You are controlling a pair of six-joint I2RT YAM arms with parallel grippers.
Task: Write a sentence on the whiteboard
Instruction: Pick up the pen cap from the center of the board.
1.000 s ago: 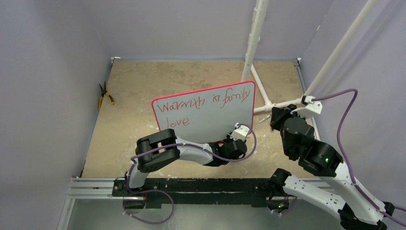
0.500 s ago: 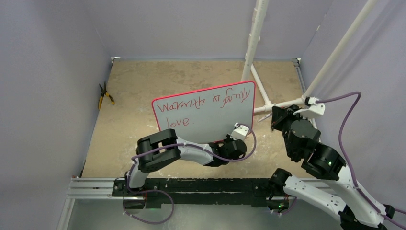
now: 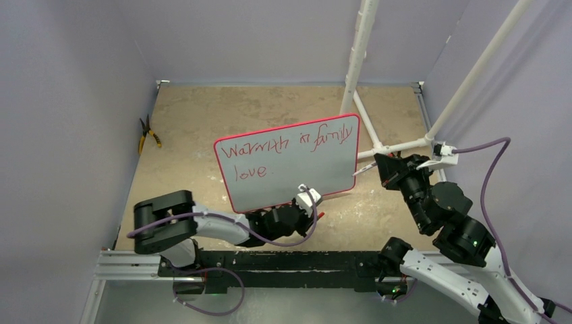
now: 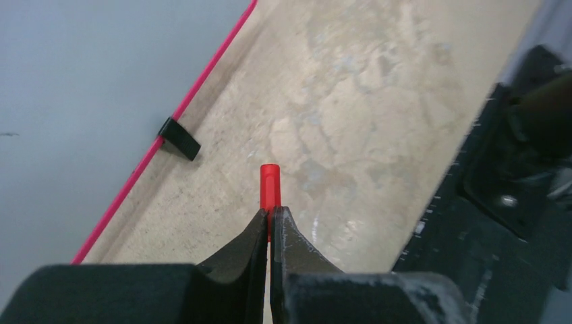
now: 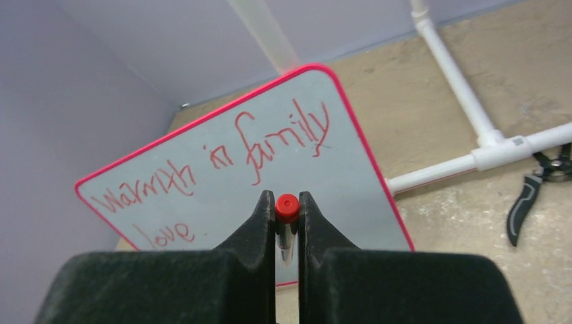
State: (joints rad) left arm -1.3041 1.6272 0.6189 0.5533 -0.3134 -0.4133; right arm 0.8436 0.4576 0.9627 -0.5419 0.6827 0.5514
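Note:
The whiteboard (image 3: 297, 169) stands tilted in the middle of the table on small black feet (image 4: 179, 138), with a thin red rim. The sentence (image 3: 287, 145) is in red, "Warmth in family" above "love", and also shows in the right wrist view (image 5: 222, 152). My right gripper (image 5: 287, 197) is shut on a marker (image 5: 287, 208) with a red end. It holds the marker (image 3: 364, 167) just off the board's right edge. My left gripper (image 4: 270, 212) is shut on a small red cap (image 4: 270, 189), low over the table in front of the board's lower edge (image 3: 316, 210).
A white pipe frame (image 3: 367, 128) stands behind and to the right of the board. Yellow-handled pliers (image 3: 148, 135) lie at the far left by the wall. Black pliers (image 5: 533, 189) lie by the pipe joint. The black rail (image 3: 270, 260) runs along the near edge.
My left arm has pulled back from the board's lower right corner toward the left and the near edge. My right arm has shifted, and its marker now points at the board's right edge.

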